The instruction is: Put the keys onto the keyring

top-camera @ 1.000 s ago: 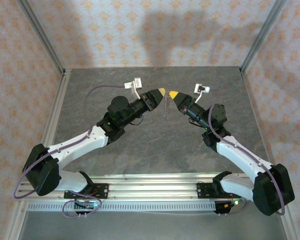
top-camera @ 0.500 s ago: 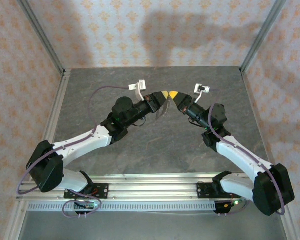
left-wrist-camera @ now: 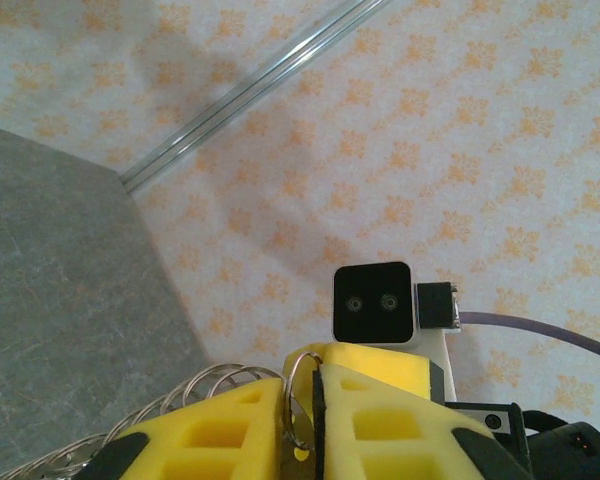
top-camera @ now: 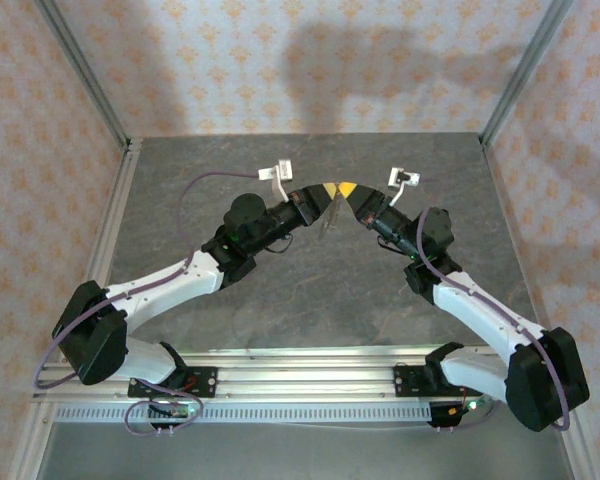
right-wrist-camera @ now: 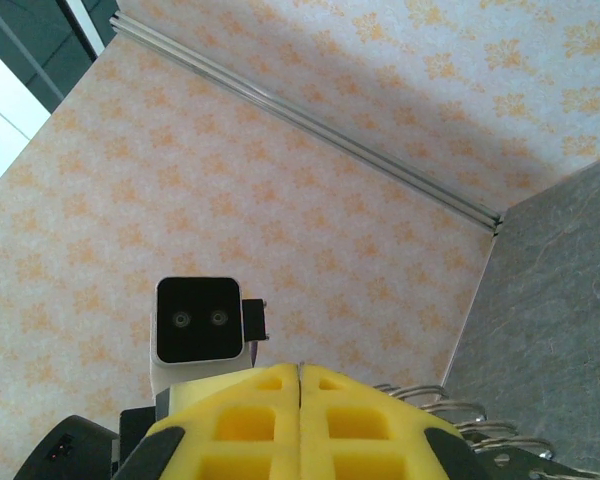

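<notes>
- Because both grippers meet in the air over the middle of the table, nearer its far edge than its near edge, the coming move turns on how the keyring lies at that meeting point.
- In the top view, the left gripper (top-camera: 326, 190) and the right gripper (top-camera: 348, 189) point at each other, tip almost against tip.
- In the left wrist view, one wire loop of the keyring (left-wrist-camera: 297, 405) stands upright in the narrow slot between the yellow fingers (left-wrist-camera: 230, 430), which are not yet clamped on it. More coils trail off to the left of those fingers.
- In the right wrist view, the yellow fingers (right-wrist-camera: 250, 420) are pressed together along a thin seam. Whether anything is pinched in that seam cannot be told. Wire coils (right-wrist-camera: 450, 412) lie just beside them, to the right.
- A thin dull strand (top-camera: 325, 222) hangs aslant below the two tips, its lower end to the left. It is too fine to say whether a key hangs on it.
- Judgement: both arms are equally near the ring. The right arm most likely holds it, and the left arm is about to close on the wire.
- Compared with one second ago, the left gripper has moved right and closed the gap between the tips. The right arm has held its place. The lower end of the hanging strand has swung slightly to the left.
</notes>
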`<state>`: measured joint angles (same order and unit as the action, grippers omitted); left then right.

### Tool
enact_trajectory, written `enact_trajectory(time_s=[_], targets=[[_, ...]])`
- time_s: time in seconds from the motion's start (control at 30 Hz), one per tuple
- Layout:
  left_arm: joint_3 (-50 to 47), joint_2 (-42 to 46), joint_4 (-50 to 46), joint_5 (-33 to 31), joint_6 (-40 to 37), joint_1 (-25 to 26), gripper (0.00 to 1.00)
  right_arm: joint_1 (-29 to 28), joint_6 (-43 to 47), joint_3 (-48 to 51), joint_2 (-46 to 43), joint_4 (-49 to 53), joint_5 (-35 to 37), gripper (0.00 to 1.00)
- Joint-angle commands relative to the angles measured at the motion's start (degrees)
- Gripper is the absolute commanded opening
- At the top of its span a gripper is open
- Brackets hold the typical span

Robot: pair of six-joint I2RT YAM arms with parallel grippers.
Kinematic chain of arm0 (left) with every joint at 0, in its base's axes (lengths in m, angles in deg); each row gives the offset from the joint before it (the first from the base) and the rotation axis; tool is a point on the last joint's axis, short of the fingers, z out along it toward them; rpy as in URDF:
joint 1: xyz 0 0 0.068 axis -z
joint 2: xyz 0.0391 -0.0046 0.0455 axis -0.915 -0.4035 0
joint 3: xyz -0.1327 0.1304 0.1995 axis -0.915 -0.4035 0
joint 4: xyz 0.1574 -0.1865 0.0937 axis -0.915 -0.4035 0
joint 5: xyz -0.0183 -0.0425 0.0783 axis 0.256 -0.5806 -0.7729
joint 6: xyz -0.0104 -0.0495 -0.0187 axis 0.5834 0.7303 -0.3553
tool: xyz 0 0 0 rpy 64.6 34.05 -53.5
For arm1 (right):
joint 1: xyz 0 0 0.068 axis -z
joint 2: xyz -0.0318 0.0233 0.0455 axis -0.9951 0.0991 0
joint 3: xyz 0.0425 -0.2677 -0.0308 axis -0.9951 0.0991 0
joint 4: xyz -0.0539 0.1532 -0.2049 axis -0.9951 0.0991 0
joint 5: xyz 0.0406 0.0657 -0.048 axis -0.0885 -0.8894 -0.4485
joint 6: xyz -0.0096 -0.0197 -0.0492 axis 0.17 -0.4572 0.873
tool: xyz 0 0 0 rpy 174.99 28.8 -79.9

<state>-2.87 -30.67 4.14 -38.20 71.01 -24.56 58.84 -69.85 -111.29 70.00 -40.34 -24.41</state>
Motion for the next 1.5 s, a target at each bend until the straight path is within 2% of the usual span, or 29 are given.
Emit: enact_trajectory(time_s=[0.0, 0.43, 0.6, 0.8, 1.03, 1.17, 1.3, 1.47], targets=[[1.1, -0.2, 2.9, 1.7, -1.4, 0.7, 0.13, -0.3, 0.6, -1.7, -0.4, -2.7, 0.1, 0.00], [2.4, -1.0, 1.5, 2.6, -2.6, 0.9, 0.17, -0.3, 0.8, -1.9, -0.3, -2.1, -0.9, 0.00], [2.7, -1.5, 1.4, 2.9, -2.9, 1.0, 0.13, -0.3, 1.1, -2.0, -0.4, -1.7, -1.2, 0.00], [2.9, -1.8, 1.2, 3.6, -3.6, 1.1, 0.00, -0.3, 1.2, -1.9, -0.4, -1.1, -1.3, 0.00], [2.0, -1.1, 0.7, 3.5, -5.6, 1.1, 0.00, -0.3, 2.4, -2.4, -1.4, 1.5, -0.9, 0.00], [0.3, 0.9, 0.3, 2.8, -7.9, 1.1, 0.00, -0.2, 6.2, -3.1, -5.1, 8.5, 1.6, 0.09], [-0.5, 2.9, -1.3, 2.4, -11.3, 1.1, 0.00, 1.1, 7.9, -3.5, -9.1, 13.4, 3.1, 0.33], [-1.4, 5.2, -5.3, 0.6, -15.6, 0.2, 0.00, 2.7, 9.4, -2.5, -13.5, 20.2, 4.4, 0.43]])
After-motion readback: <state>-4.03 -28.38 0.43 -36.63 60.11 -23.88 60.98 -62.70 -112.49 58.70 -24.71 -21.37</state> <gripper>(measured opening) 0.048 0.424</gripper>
